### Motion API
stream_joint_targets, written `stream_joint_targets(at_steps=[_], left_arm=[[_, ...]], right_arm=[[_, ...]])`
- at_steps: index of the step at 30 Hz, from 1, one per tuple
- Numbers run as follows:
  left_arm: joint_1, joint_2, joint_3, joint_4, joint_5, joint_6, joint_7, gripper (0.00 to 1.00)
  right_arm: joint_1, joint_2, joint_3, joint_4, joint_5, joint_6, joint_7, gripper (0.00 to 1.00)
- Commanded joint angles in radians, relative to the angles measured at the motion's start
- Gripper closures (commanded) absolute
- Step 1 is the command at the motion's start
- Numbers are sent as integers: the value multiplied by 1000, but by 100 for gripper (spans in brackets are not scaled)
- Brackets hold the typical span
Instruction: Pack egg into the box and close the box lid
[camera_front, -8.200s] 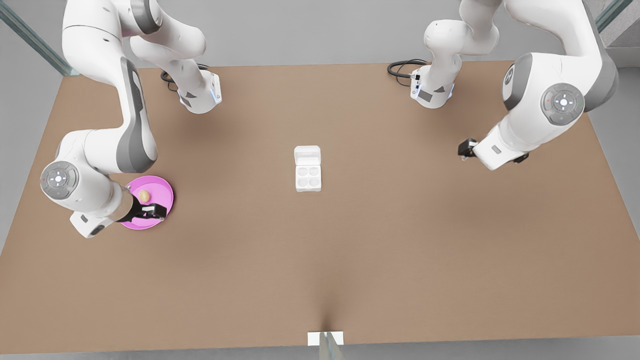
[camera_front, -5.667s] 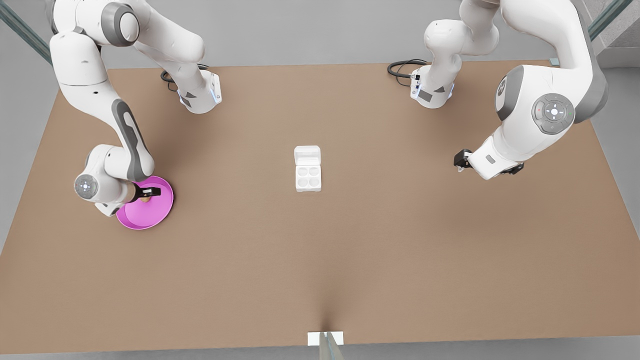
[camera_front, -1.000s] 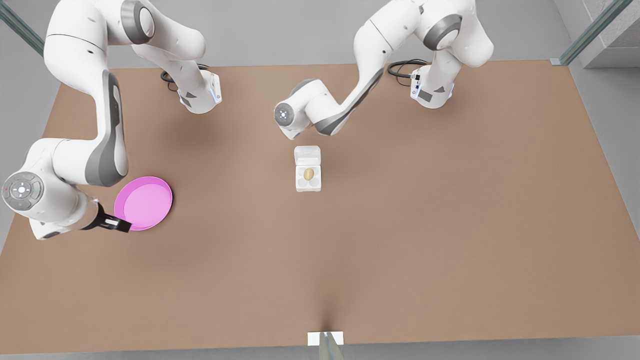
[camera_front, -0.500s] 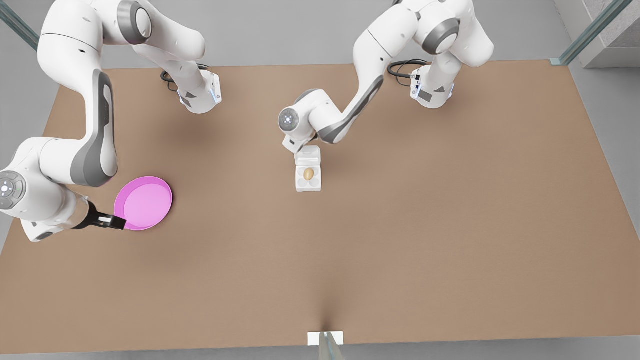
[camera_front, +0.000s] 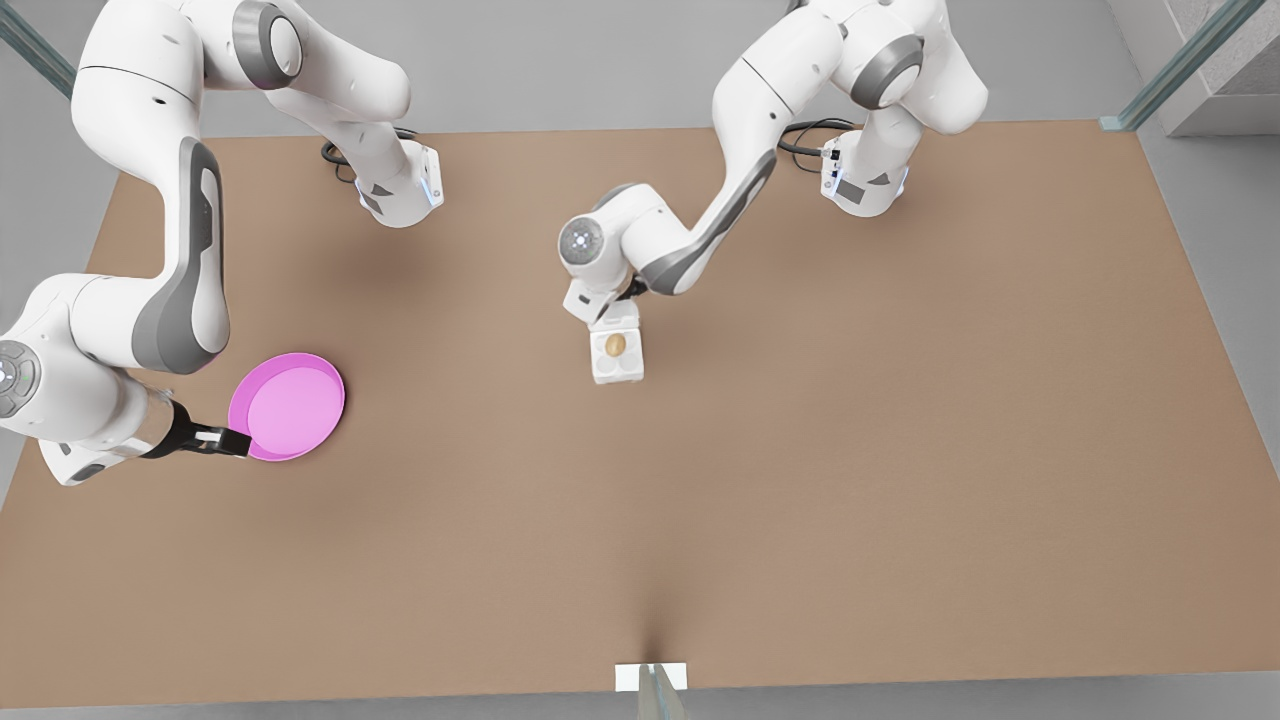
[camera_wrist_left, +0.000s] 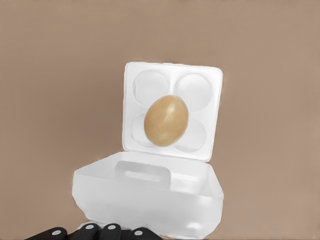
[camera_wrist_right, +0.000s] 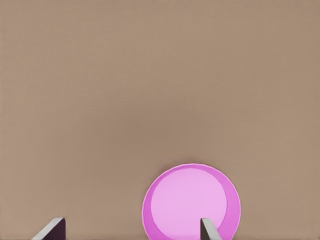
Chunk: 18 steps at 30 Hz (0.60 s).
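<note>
Brown tabletop stretched across the front view, with grey floor beyond its edges. Near the middle sat the box, a white carton, with the egg resting across its cups. The box lid was partly hidden under the wrist of the arm reaching in from the front view's right; that was the left gripper, and its fingers could not be made out there. At the front view's left, the right gripper hung just beside the rim of a pink dish, well apart from the box.

From the left wrist view, the box lay open with four round cups, and the egg sat across the cups nearer the hinge. The box lid stood raised and tilted, nearest the camera. Whether the left gripper's fingers were apart or together could not be told.

From the right wrist view, the right gripper had its two fingertips spread wide and held nothing. The pink dish lay on the table past them.
</note>
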Motion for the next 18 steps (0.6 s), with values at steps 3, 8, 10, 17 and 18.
stream_joint_targets(at_steps=[3,8,10,17,18], left_arm=[[2,0,33,6,30,-23,-51,79],[2,-3,74,49,25,-30,-22,79],[3,-14,229,286,-107,-306,-22,79],[648,-236,312,491,30,-656,1291,0],[655,-356,280,459,34,-658,1290,0]], right_arm=[[1,-1,0,0,1,0,-49,0],[-2,-1,0,1,3,0,-49,0],[-2,-1,0,1,3,0,-49,0],[0,-1,-2,1,4,0,-49,0],[-2,-1,-2,1,4,0,-49,0]])
